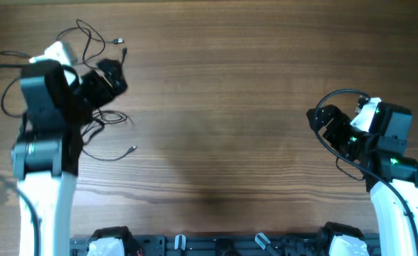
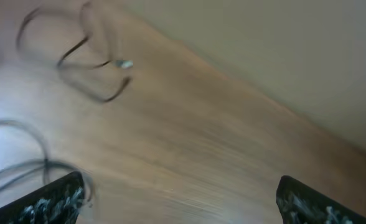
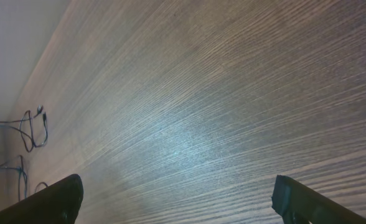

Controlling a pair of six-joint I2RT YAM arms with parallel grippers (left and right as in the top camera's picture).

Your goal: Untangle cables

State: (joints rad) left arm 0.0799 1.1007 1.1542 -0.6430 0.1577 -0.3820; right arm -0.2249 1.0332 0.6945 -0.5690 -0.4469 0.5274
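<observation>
The cables [image 1: 111, 118] lie in loose thin loops at the far-left of the bench [image 1: 223, 107], under and beside the left hand [image 1: 108, 77], which is spread wide and empty like the distant right hand [image 1: 324, 122], so separating looks underway and the next move calls for pinching a single strand.

we see the cables [image 1: 108, 118] as thin black wires in loose loops, flat on the desk [image 1: 230, 107] near its far left corner, small plug ends spread apart.
</observation>
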